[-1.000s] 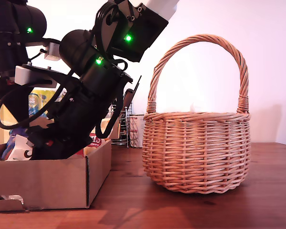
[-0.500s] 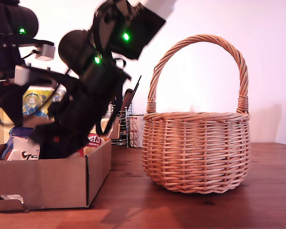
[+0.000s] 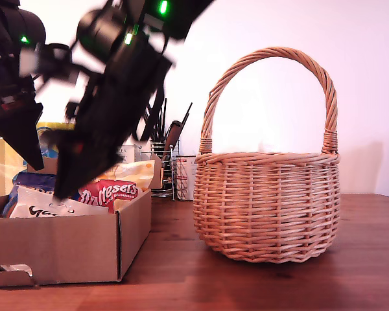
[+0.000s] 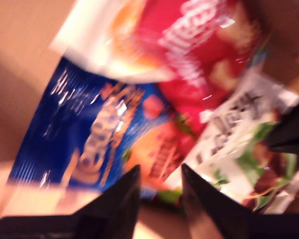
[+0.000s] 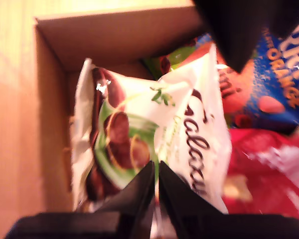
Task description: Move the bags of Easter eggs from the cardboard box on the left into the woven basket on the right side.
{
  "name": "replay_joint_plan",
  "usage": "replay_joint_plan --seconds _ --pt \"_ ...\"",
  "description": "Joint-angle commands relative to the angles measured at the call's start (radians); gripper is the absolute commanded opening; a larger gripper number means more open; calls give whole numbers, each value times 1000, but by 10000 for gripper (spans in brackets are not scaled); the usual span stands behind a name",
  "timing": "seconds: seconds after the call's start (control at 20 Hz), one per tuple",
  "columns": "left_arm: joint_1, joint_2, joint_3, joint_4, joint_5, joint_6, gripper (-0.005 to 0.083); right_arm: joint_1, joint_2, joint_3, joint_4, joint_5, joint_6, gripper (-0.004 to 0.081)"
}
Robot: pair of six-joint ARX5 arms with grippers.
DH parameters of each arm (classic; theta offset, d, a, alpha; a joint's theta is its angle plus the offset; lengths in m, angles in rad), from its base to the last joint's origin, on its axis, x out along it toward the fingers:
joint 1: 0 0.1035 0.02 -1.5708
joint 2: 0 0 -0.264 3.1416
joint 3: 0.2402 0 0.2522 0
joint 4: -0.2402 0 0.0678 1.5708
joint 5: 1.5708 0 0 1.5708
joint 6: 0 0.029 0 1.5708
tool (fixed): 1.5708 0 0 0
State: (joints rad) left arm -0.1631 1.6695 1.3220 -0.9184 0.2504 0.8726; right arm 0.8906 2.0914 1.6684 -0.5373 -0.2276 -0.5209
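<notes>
On the table (image 3: 350, 285), the basket (image 3: 269, 201) stands empty-looking beside the box (image 3: 65, 249), which sits at the exterior view's left edge and holds every bag. My second hand (image 5: 155, 184) seems pinched on the white bag (image 5: 189, 134): lift it clear of the wall. My first hand (image 4: 159, 189), narrow and empty, hovers over the blue bag (image 4: 89, 129).

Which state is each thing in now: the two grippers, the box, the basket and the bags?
my first gripper: open, empty, above the bags
my second gripper: shut, apparently on the Galaxy bag's edge
Galaxy bag: in the box, sealed
Terry's Orange bag: lying in the box
Maltesers bag: in the box, leaning above its wall
cardboard box: open on top
woven basket: upright; inside hidden
</notes>
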Motion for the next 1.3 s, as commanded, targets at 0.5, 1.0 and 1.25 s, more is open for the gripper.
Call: replay_joint_plan --seconds 0.5,1.0,1.25 --pt "50 14 2 55 58 90 326 -38 -301 -121 -68 3 141 -13" --pt "51 132 -5 23 92 105 504 -43 -567 -500 83 2 185 -13" --pt "42 211 -5 -3 94 104 504 -61 -567 -502 103 1 185 -13"
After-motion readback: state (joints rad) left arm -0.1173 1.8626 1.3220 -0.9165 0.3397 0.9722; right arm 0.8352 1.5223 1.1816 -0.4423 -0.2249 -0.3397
